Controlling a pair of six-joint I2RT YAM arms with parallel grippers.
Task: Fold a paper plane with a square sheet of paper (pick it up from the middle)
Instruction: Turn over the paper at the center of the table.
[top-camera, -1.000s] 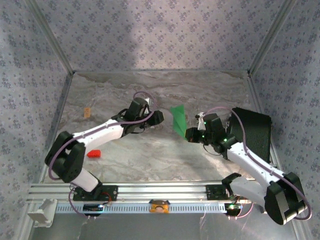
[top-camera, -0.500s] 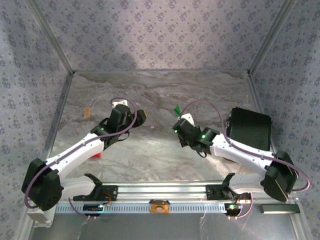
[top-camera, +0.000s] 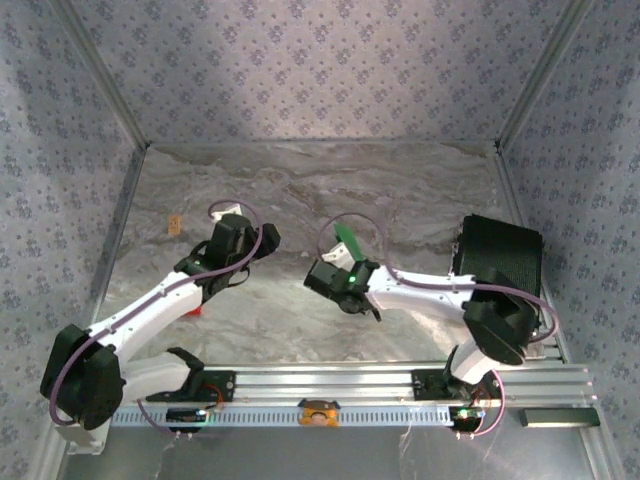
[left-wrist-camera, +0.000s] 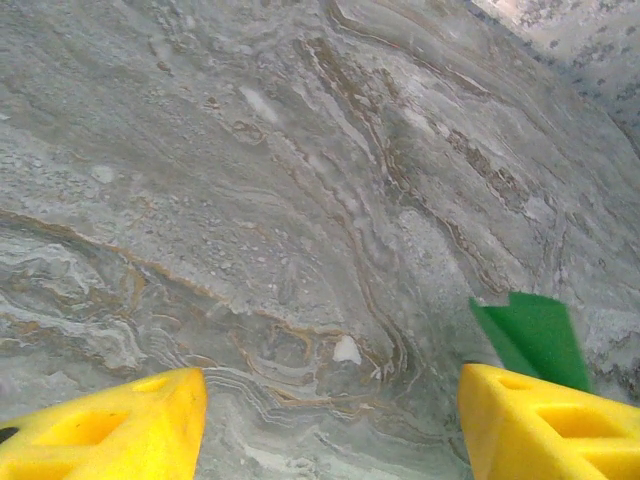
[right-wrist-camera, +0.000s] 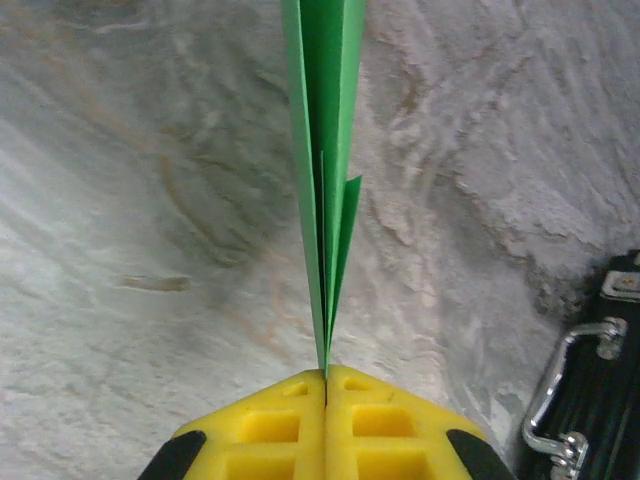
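The bright green paper plane (right-wrist-camera: 325, 150) is a slim folded piece seen edge-on, its layers rising straight from my right gripper (right-wrist-camera: 326, 375), which is shut on its lower edge. From above, the paper plane (top-camera: 347, 240) sticks up over the table's middle from the right gripper (top-camera: 343, 264). My left gripper (top-camera: 264, 239) hangs to its left, apart from it. The left gripper (left-wrist-camera: 330, 425) is open over bare marble, its yellow fingers (left-wrist-camera: 110, 430) wide apart. A corner of the green paper (left-wrist-camera: 535, 335) shows just beyond the right finger.
A black case (top-camera: 500, 255) with metal latches (right-wrist-camera: 560, 395) stands at the right of the marble table (top-camera: 300, 190). A small red block (top-camera: 194, 309) peeks out beside the left arm. A small tan mark (top-camera: 174, 224) lies near the left wall.
The right gripper has turned near the table's middle, carrying the green paper with it. The left gripper has drawn back to the left.
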